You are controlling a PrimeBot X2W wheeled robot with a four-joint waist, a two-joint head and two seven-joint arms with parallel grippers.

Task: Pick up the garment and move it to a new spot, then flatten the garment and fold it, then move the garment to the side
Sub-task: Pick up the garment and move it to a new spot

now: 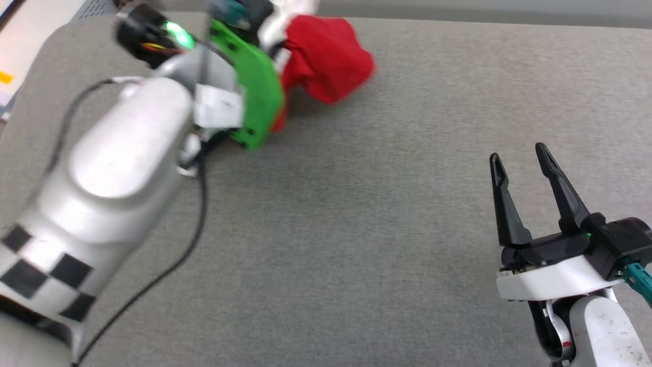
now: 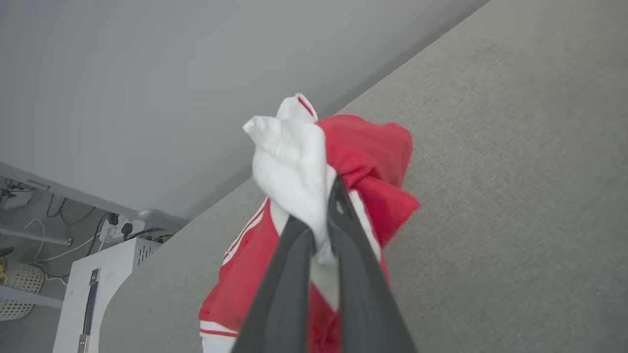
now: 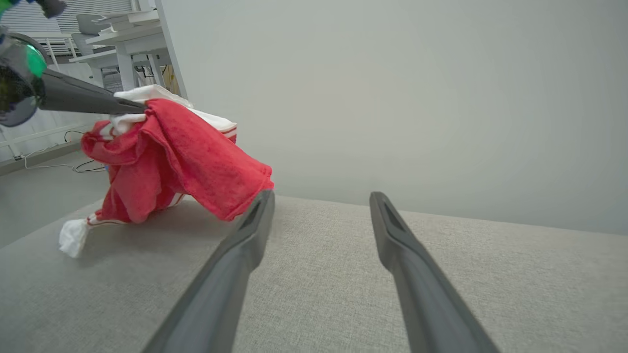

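The garment is a bunched red and white cloth, lifted at the far left of the grey surface. My left gripper is shut on the garment, pinching white and red cloth between its fingertips. In the right wrist view the garment hangs from the left gripper's fingers, its lower end and a white edge touching the surface. My right gripper stands open at the lower right, well apart from the cloth, with nothing between its fingers.
The grey fabric-covered table spreads wide between the two arms. Its far edge runs just behind the garment, before a pale wall. A white stand with cables is off the table's left side. White desks stand beyond.
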